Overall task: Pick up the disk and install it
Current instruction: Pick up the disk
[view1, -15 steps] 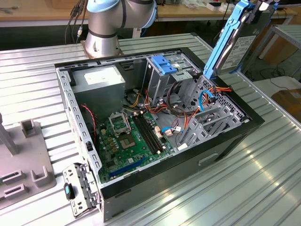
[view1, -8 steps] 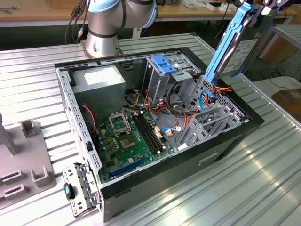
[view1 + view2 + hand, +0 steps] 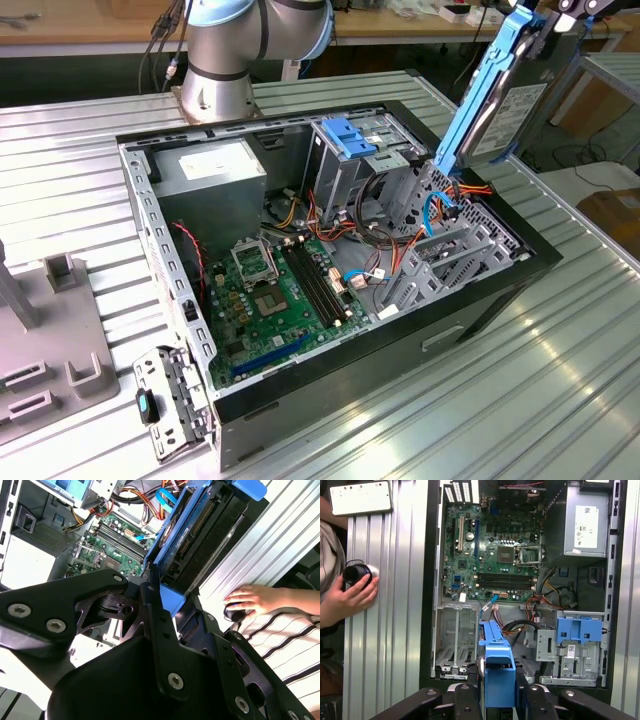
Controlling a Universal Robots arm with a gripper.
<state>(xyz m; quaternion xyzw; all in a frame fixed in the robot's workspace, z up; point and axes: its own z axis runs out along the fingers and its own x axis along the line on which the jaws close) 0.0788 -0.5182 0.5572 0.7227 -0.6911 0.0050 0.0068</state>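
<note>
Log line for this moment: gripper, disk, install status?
gripper: shut on disk | disk: held tilted over open computer case, lower end near drive cage | install: not yet seated

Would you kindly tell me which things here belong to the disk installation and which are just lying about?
In the job: the disk, held by the gripper; the open computer case.
Lying about: grey fixture; person's hand on black knob; white device.

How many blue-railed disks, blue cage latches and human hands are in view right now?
disk: 1, clamped in the gripper above the open case
blue cage latch: 1
hand: 1, on the table beside the case
Total: 3
</note>
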